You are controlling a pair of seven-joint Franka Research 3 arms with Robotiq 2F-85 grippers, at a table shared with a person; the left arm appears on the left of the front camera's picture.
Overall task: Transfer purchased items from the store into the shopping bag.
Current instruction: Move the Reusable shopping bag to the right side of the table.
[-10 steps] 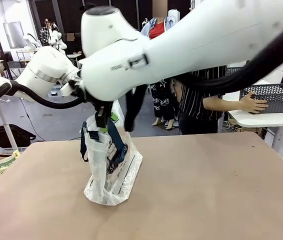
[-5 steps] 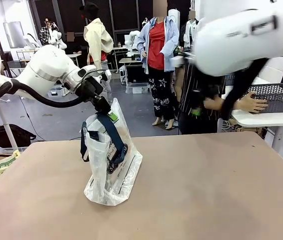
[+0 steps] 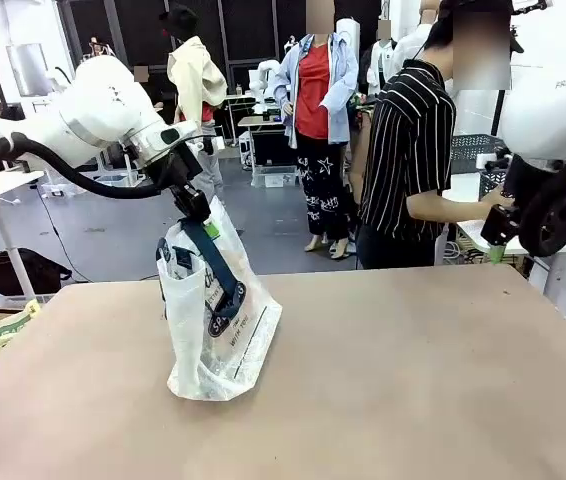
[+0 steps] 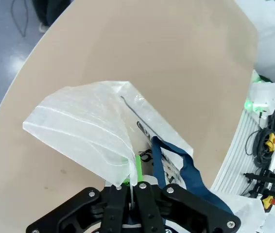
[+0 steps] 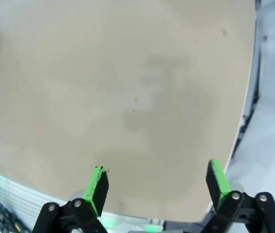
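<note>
The shopping bag (image 3: 213, 325) stands upright left of the table's middle, translucent white with a navy strap (image 3: 215, 265). My left gripper (image 3: 195, 205) is shut on the bag's top rim and holds it up. In the left wrist view the gripper (image 4: 132, 187) pinches the thin plastic (image 4: 86, 121), with the blue strap (image 4: 186, 170) beside it. My right gripper (image 3: 495, 243) hangs open and empty over the table's far right edge, its green pads (image 5: 98, 180) wide apart above bare tabletop. The dark mesh store (image 3: 487, 181) is mostly hidden behind my right arm. The purchased items are out of view.
A person in a striped shirt (image 3: 413, 150) stands at the far right side, one hand (image 3: 491, 203) reaching toward the basket on the white side table. The brown table (image 3: 393, 380) stretches out to the right of the bag. A black bag (image 3: 18, 270) lies on the floor, left.
My right arm has swung from above the bag across to the far right. The left gripper has shifted the bag's rim a little sideways, and the bag stands about as tall as before.
</note>
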